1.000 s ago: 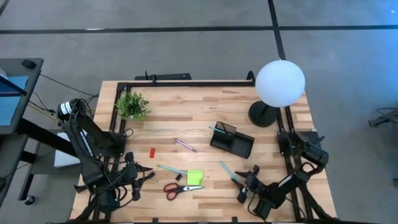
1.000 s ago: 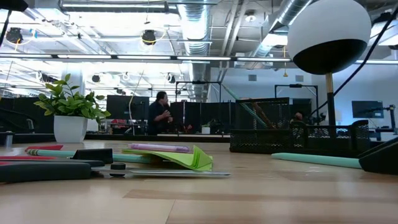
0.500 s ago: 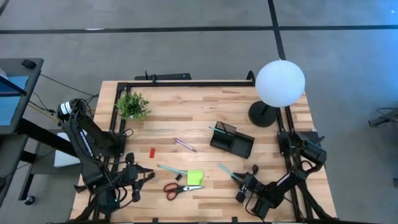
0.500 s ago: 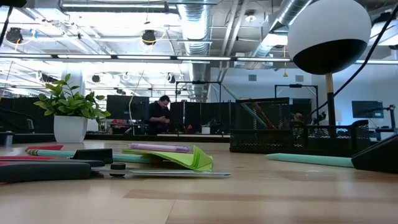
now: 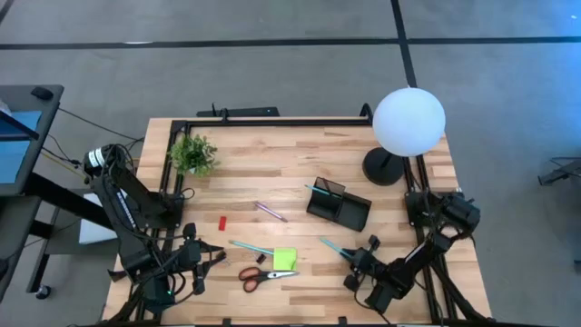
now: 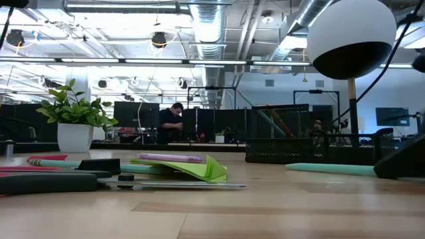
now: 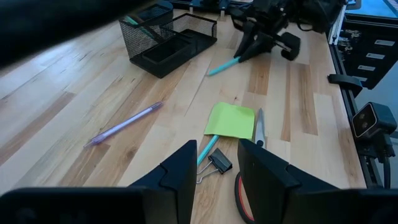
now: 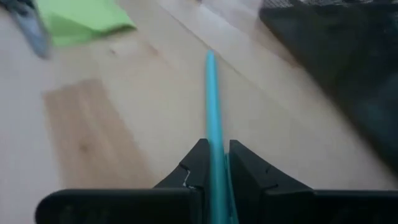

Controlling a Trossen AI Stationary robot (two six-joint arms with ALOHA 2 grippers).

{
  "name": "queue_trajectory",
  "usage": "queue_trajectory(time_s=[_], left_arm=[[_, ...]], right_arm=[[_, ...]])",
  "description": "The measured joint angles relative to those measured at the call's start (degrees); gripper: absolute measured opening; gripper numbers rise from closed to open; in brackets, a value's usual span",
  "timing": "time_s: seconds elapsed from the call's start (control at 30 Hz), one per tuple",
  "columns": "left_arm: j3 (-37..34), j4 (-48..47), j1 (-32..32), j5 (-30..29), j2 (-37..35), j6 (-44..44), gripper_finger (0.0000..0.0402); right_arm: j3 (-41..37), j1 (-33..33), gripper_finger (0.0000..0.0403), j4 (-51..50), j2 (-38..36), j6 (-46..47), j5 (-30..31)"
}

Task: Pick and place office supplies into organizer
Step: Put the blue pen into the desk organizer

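Observation:
My right gripper [image 5: 356,261] is near the table's front right, shut on a teal pen [image 5: 333,248] that points toward the back left, past the left side of the black mesh organizer [image 5: 339,203]. The organizer has another teal pen [image 5: 318,191] standing in it. My left gripper [image 7: 214,180] hangs open above the front left, holding nothing. Under it on the table lie a black clip [image 7: 216,163], a second teal pen [image 5: 247,247], the lime-green sticky pad [image 5: 285,258] and the red-handled scissors [image 5: 263,274]. A purple pen [image 5: 270,212] and a small red block [image 5: 221,222] lie farther back. My right gripper pinches the teal pen near its near end [image 8: 213,134] between the two fingers. The fingers slant down from the table's near right side and lie along the pen. The pen runs nearly level, and its far end [image 6: 292,166] sits at the table top.
A white globe lamp [image 5: 408,121] on a black base [image 5: 383,167] stands at the back right, just behind the organizer. A small potted plant [image 5: 193,154] stands at the back left. Bare wood lies between the plant and the organizer.
My right gripper has shut on the teal pen and risen a little, tipping slightly. The pen's held end has come up with it, and the pen has shifted slightly toward the table's left.

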Motion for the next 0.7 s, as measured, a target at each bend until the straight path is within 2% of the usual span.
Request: queue_trajectory(time_s=[0.3, 0.53, 0.7], left_arm=[[0.0, 0.0, 0.0, 0.0, 0.0, 0.0, 0.0114], [0.0, -0.1, 0.0, 0.1, 0.0, 0.0, 0.0114], [0.0, -0.1, 0.0, 1.6, 0.0, 0.8, 0.0114]], right_arm=[[0.5, -8.7, 0.003, -0.4, -14.9, -16.3, 0.7], [5.1, -15.8, 0.0022, -0.8, -26.6, -33.5, 0.1], [9.6, -21.0, 0.0023, -9.8, -32.8, -37.7, -4.3]])
